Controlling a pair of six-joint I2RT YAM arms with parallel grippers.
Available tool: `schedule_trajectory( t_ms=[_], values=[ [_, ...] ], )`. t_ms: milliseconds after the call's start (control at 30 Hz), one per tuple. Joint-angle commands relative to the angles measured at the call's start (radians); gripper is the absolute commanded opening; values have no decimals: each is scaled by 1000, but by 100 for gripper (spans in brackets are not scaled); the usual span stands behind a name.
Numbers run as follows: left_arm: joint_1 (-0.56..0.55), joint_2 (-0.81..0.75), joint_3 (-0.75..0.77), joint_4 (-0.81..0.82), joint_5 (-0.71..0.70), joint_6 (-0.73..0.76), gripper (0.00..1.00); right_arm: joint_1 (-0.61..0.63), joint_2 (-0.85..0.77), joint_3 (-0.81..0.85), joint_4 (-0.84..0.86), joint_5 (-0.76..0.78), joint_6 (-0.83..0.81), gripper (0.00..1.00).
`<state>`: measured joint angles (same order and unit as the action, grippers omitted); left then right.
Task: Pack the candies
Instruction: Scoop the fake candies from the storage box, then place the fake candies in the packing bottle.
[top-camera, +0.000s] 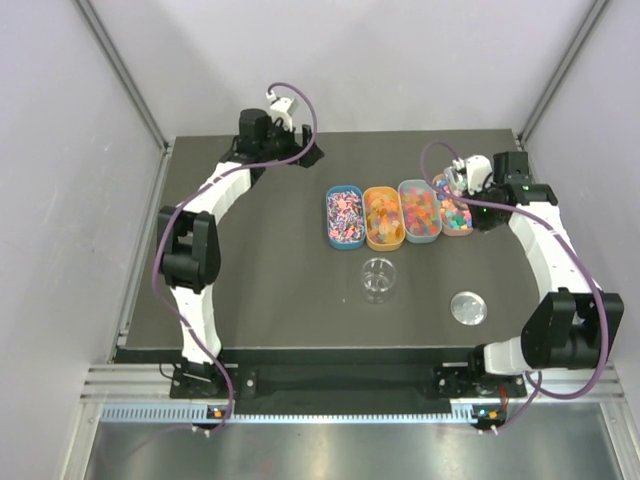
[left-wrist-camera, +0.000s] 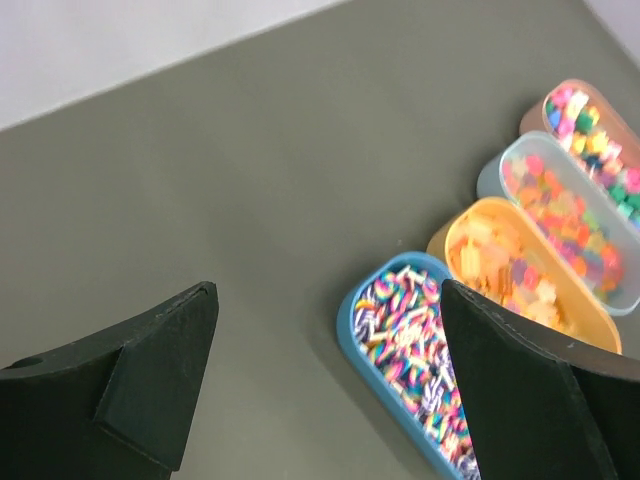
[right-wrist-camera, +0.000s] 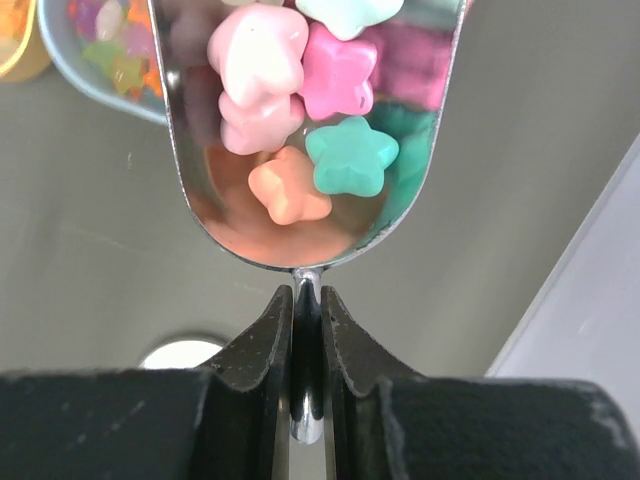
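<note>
the dark desk carries four oval trays in one tight row, right of centre and toward the far edge, long sides touching. order from left: blue tray, orange tray, pale blue tray, peach tray. a clear round jar stands upright just near-side of the orange tray, apart from it. a round lid lies flat toward the near right corner, well apart from the jar. a polished scoop sits raised above the desk over the peach tray.
</note>
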<state>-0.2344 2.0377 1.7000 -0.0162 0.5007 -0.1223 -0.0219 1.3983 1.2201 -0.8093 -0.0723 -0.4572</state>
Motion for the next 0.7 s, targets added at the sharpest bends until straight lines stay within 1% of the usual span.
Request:
schedule_trajectory(
  t_ms=[0,33,100,133,267,333,367,467,533,667],
  values=[
    [15,-93,-13,-66,22,82,96,-3,-41,65,-83,-73,-142,0],
    [15,-97,-11,-97,16,104,96,-1,-48,77,-120,-92,-234,0],
    [23,-116,-16,-139,-19,145,96,-1,-71,81,-214,-99,-322,0],
    [27,-128,-28,-158,-30,162,96,-1,-81,82,-247,-125,-415,0],
    [78,-169,-97,-134,-37,128,95,8,-131,88,-358,-135,-592,0],
    [89,-195,-124,-133,-36,127,94,14,-143,117,-428,-138,-680,0],
    [95,-203,-134,-131,-37,128,94,14,-147,128,-468,-138,-701,0],
    [106,-228,-161,-134,-36,139,94,86,-154,154,-530,-142,-768,0],
    [112,-240,-175,-140,-37,139,94,123,-162,147,-548,-142,-787,0],
    [121,-267,-204,-139,-45,136,94,249,-179,93,-544,-124,-790,0]
  ],
)
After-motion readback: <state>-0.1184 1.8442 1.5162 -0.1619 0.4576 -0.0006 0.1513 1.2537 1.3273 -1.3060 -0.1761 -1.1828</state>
